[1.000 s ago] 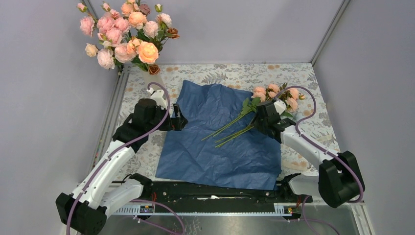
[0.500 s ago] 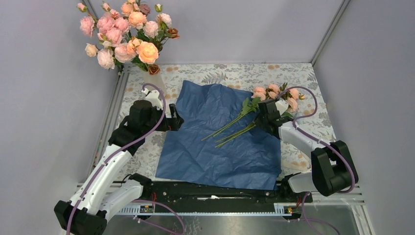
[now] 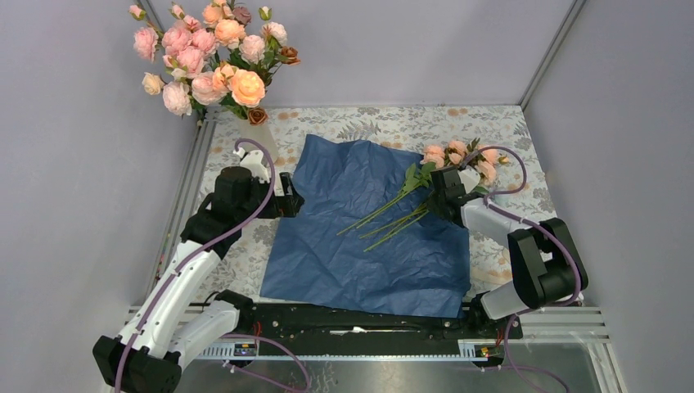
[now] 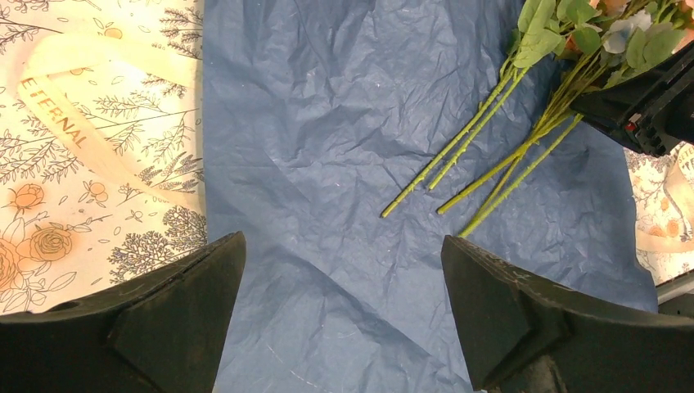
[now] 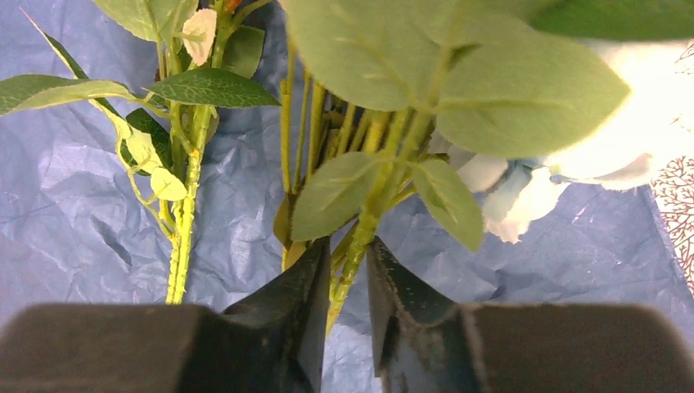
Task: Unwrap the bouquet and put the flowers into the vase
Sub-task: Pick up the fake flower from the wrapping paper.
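The navy paper (image 3: 360,237) lies spread flat in the middle of the table (image 3: 393,123), crinkled, with nothing wrapped in it; the flowers (image 3: 419,174) rest loose on its 2 o'clock corner, peach-pink heads over the paper's edge toward 2 o'clock and long green stems running toward 8 o'clock; in the right wrist view a pale bloom shows among the leaves. The right claw (image 3: 439,196) sits low on those stems just below the leaves; its fingers (image 5: 286,303) stand narrow with a stem in the slim gap between them, though whether they press on it I cannot tell. The left claw (image 4: 342,241) hovers wide over the paper's 9 o'clock edge, holding nothing; a cream ribbon (image 4: 65,123) printed with lettering lies on the patterned table just beside that edge. The off-white vase (image 3: 260,133) stands upright at the table's 11 o'clock corner, a full bunch of pink and peach roses (image 3: 209,57) rising from it.
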Robot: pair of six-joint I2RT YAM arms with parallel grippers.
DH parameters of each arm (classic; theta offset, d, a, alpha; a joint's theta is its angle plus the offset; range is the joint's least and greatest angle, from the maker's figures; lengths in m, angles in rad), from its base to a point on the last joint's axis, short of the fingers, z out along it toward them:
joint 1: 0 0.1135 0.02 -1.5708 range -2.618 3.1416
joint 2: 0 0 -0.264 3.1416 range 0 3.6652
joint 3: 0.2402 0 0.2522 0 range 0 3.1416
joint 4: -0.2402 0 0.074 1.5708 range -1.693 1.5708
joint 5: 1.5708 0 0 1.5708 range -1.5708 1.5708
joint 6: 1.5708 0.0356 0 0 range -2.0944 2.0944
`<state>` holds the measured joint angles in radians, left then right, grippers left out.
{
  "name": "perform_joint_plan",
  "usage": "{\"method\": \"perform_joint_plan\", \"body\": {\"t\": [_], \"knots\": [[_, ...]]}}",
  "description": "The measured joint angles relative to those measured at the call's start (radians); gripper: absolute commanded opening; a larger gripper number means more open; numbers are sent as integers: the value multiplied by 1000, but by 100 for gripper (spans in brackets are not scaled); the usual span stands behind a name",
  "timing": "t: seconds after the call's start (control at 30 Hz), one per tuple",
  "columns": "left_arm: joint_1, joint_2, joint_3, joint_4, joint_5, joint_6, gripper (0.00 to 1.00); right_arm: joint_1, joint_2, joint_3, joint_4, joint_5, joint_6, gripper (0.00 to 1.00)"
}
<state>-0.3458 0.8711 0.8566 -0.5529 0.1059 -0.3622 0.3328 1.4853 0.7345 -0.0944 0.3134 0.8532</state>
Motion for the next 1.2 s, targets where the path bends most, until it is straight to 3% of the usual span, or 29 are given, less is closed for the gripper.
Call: {"method": "perform_joint_plan", "body": {"t": [0.2, 0.37, 1.2], "knots": [[9, 0, -1, 0, 3, 0, 98, -10, 3, 2, 5, 1, 13, 8], [14, -3, -10, 1, 5, 0, 98, -13, -22, 1, 8, 0, 20, 0], [47, -19, -17, 2, 42, -1, 97, -20, -385, -86, 10, 1, 74, 0]]}}
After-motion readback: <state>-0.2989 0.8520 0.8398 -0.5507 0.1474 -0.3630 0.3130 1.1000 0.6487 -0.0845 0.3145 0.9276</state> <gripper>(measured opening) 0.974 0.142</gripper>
